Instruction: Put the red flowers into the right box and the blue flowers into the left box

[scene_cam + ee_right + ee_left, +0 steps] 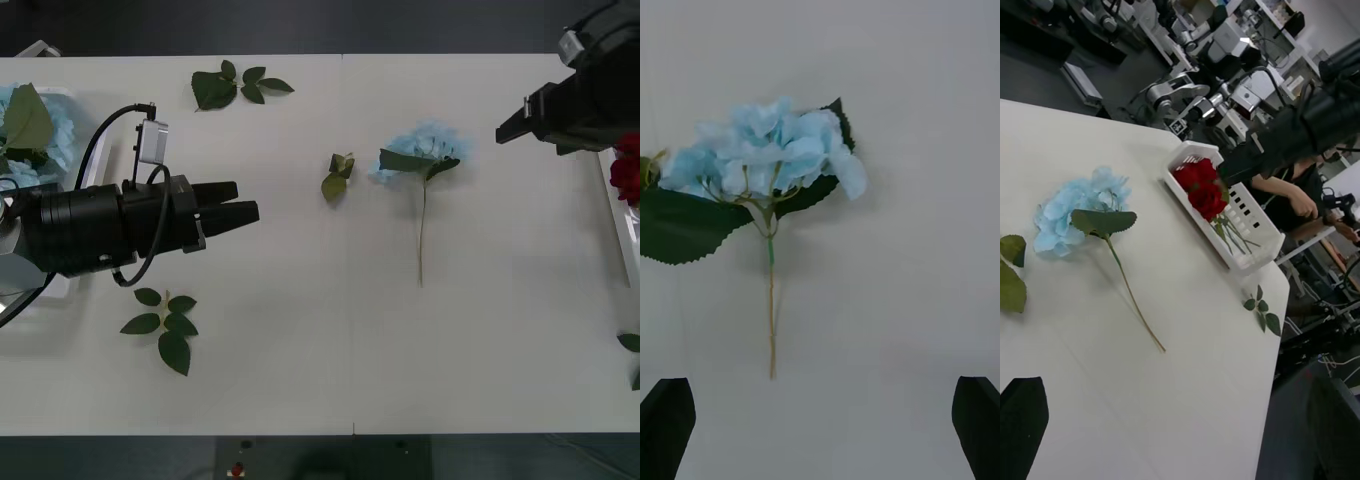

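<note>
Black jaws on the left gripper (pixel 240 203) stand wide open and grip nothing, pointing across the tabletop (pixel 300 330) towards the middle; the arm behind them lies level over the left side, beside the left box (pixel 70 285); in that box rests a blue flower (pixel 45 135) with a big green leaf over it. The right gripper (pixel 820 420) hangs over the far right of the tabletop with its jaws wide open and empty; in its wrist view the dark fingertips (pixel 666 420) sit at the two corners, with the loose blue flower (pixel 425 150) lying flat on the tabletop beyond them, its thin stem pointing back towards the jaws. That flower lies right of centre, well apart from both boxes; a small folded leaf (pixel 338 176) lies just to its left. The red flowers (pixel 1201 187) lie together in the right box (pixel 1251 247), at the right edge of the tabletop; leaf sprigs lie at the far side (pixel 235 85), near the left front (pixel 168 325) and by the right front corner (pixel 1262 311).
</note>
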`<state>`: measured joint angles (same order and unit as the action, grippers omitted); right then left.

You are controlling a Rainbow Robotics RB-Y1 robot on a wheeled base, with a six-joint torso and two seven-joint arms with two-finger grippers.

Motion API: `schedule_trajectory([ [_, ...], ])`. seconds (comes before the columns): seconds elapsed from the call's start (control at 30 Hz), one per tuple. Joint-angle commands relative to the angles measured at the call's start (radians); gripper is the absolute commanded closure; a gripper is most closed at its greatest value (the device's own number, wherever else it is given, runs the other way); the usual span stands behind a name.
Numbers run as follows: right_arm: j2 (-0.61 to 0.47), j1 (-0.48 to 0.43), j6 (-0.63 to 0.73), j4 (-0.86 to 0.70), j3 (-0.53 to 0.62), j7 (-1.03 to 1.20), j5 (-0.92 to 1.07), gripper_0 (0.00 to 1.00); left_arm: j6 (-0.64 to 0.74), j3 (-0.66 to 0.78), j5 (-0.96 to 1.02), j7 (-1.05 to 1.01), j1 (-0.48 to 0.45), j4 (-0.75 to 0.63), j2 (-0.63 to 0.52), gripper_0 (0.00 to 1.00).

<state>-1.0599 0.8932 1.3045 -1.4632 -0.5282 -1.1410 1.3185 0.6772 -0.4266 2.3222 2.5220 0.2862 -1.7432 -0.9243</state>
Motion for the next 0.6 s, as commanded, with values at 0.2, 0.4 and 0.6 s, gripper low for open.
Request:
schedule_trajectory([
  [0.2,0.155,0.187,-0.008,-0.023,-0.262,0.207,-0.222,0.00,-0.010,0.017,0.012,0.020,0.010,-0.024,0.012,0.00],
  [0.4,0.294,0.208,-0.002,0.069,-0.300,0.202,-0.357,0.00,-0.010,0.017,0.012,0.023,0.010,-0.024,0.012,0.00],
  [0.6,0.393,0.208,-0.002,0.178,-0.300,0.187,-0.449,0.00,-0.010,0.017,0.014,0.023,0.008,-0.024,0.013,0.00],
])
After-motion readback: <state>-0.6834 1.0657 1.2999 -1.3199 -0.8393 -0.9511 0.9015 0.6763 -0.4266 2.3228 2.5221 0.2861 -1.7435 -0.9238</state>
